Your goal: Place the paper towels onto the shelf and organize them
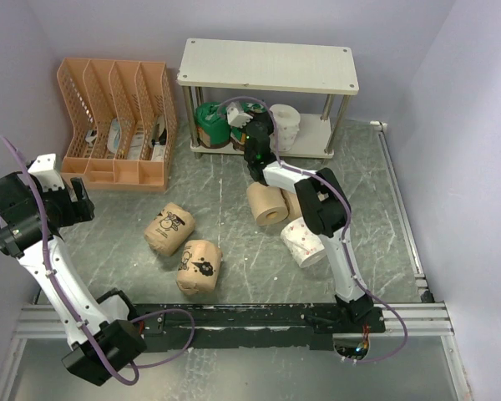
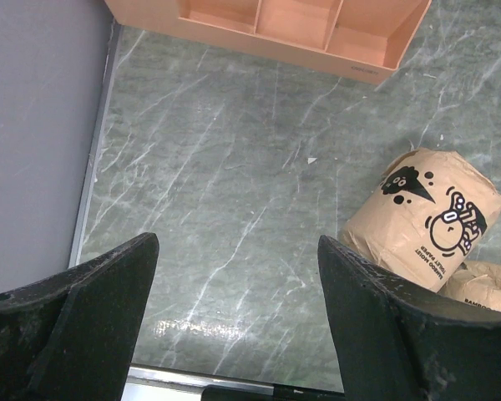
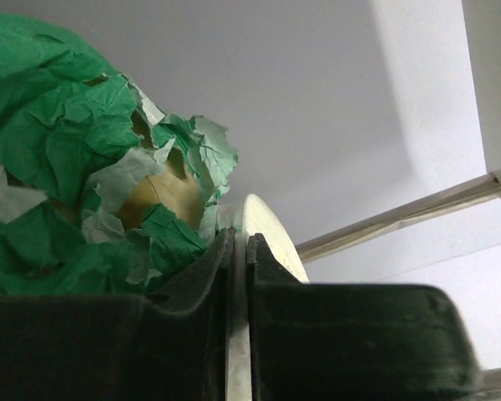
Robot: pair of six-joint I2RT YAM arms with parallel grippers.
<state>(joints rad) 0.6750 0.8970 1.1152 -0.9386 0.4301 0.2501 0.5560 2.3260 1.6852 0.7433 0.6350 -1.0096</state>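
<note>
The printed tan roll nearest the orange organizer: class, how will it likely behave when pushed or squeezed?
The printed tan roll lies on its side on the smooth table, so a push would probably roll it. Its creased paper wrapper suggests something light and soft, likely denting under a firm squeeze.

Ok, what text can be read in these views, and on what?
"BAMBOO MOIST TOILET PAPER", as far as it reads: small print on the printed roll.
"BAMBOO": second roll beside it, rest cut off.
Organizer edge stamp: too small to read.
Top and right wrist views: nothing legible.
</note>
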